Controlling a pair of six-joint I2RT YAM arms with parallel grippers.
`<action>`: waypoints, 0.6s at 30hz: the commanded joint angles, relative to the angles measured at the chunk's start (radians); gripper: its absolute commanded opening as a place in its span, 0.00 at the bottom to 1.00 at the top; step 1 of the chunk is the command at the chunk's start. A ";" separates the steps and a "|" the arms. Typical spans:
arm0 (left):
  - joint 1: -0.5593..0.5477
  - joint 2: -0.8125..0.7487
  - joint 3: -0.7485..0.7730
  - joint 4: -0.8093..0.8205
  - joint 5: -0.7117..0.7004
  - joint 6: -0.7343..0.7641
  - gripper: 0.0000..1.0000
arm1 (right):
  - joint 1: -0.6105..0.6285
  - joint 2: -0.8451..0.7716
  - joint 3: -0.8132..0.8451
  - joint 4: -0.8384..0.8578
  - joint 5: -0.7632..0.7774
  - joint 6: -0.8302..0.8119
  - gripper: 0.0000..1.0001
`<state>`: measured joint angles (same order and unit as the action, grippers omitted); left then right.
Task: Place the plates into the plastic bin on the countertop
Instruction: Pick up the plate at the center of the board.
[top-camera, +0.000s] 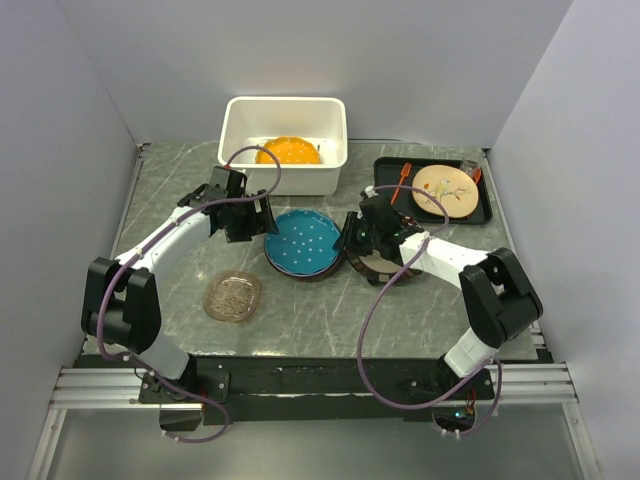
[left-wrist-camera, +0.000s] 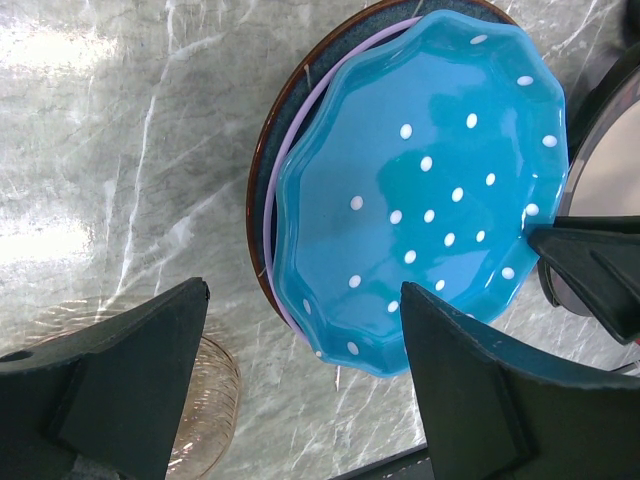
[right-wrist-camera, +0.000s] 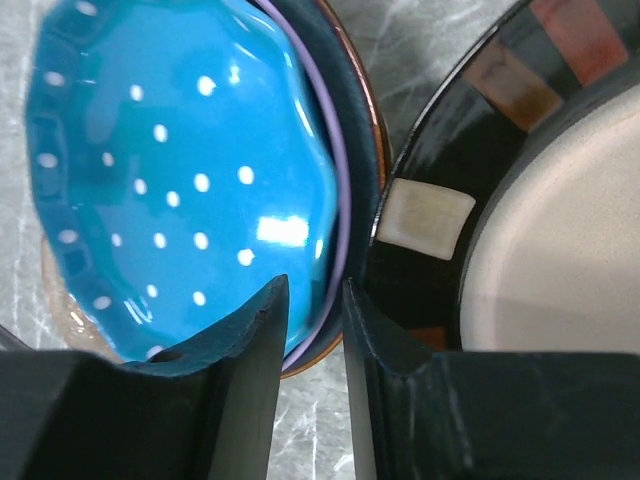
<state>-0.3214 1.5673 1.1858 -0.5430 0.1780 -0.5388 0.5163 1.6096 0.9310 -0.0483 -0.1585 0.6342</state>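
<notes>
1. Plastic bin (top-camera: 310, 180) sits at the far side of the table. The orange dotted plate (top-camera: 288, 151) is already inside it.
2. Teal dotted plate (top-camera: 305, 240) lies just in front of the bin's near wall, on top of a stack. The dark teal plate (left-wrist-camera: 310, 75) is under it.
3. Right gripper (right-wrist-camera: 312, 288): fingers narrow, set at the stack's rim, in front of the bin's right corner. Cannot tell whether they pinch yet, or which rims sit in the gap.
4. Left gripper (left-wrist-camera: 302, 295): fingers wide, holding nothing. It hovers between the bin's near-left corner and the stack.
5. Dark-rimmed cream plate (right-wrist-camera: 560, 230) is front-right of the bin, close against the stack. Amber glass plate (top-camera: 233, 297) is front-left of the bin, farther out.
6. Judgement on doing the step well: catch the teal rim alone, because a lower rim caught with it would lift 2 plates. Raise before travelling, clear the bin's near wall, then lower flat onto the orange plate.
</notes>
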 joint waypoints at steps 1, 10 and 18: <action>0.001 -0.010 0.009 0.008 -0.003 0.010 0.84 | -0.007 0.006 0.034 0.025 -0.001 -0.007 0.31; 0.001 -0.003 0.006 0.008 0.000 0.008 0.84 | -0.007 -0.022 0.034 0.015 0.013 -0.011 0.07; 0.001 -0.007 0.011 0.005 -0.003 0.011 0.84 | -0.006 -0.066 0.032 0.002 0.013 -0.018 0.03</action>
<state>-0.3214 1.5681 1.1858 -0.5434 0.1780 -0.5388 0.5163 1.6119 0.9314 -0.0471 -0.1436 0.6373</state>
